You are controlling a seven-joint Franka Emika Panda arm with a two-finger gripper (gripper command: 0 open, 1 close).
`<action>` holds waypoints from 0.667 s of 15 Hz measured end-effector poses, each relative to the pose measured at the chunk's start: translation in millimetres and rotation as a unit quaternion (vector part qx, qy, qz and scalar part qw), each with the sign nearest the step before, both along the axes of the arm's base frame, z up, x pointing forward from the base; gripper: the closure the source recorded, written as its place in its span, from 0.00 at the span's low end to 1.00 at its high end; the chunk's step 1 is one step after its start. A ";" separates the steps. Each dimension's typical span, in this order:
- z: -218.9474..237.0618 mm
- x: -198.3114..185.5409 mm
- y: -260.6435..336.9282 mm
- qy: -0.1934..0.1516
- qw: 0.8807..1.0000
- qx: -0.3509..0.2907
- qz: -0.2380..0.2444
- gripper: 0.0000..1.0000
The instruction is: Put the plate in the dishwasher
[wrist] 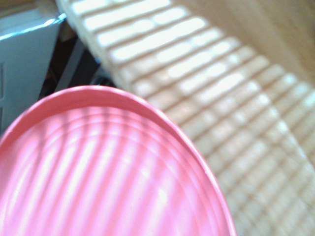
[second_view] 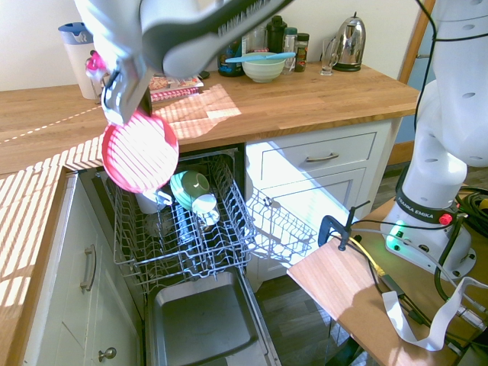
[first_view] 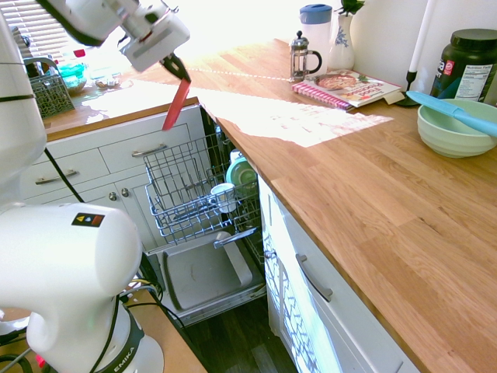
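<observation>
A green dish and a white cup crowd your dishwasher (second_view: 183, 236) rack; above it, your claw (second_view: 118, 99) is clamped on the plate (second_view: 139, 152).

I see a wooden worktop (first_view: 373, 194) wrapping around the corner above white drawers. On it stand a pale green bowl (first_view: 454, 128) with a blue utensil (first_view: 454, 111) across it, a cookbook (first_view: 353, 85), a French press (first_view: 303, 56), a white jug (first_view: 317, 27), a vase (first_view: 342, 43) and a dark tub (first_view: 470, 66); a kettle (second_view: 349, 44) sits further along.
</observation>
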State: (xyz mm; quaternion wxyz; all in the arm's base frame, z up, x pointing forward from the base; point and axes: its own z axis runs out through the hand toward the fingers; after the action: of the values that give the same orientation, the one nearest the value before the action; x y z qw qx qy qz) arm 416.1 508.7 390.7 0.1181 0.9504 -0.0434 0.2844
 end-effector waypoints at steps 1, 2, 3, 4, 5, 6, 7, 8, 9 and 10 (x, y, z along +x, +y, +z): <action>-45.2 -1.1 12.1 -0.019 0.999 -0.032 0.006 1.00; -79.6 8.7 19.5 -0.037 0.997 -0.062 0.010 1.00; -100.3 22.8 23.7 -0.054 0.994 -0.094 0.007 1.00; -106.6 32.0 29.0 -0.071 0.990 -0.120 0.000 1.00; -107.8 33.2 35.7 -0.090 0.985 -0.146 -0.006 1.00; -111.4 30.5 42.9 -0.107 0.979 -0.173 -0.009 1.00; -119.1 24.8 50.3 -0.122 0.972 -0.200 -0.011 1.00; -132.3 17.6 58.1 -0.134 0.965 -0.226 -0.011 1.00; -151.3 8.3 65.4 -0.143 0.957 -0.254 -0.007 1.00; -172.2 -2.1 72.9 -0.145 0.950 -0.276 0.000 1.00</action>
State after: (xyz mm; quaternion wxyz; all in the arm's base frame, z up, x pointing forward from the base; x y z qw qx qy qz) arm 414.0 581.5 218.5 0.3682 0.8292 0.0202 0.4202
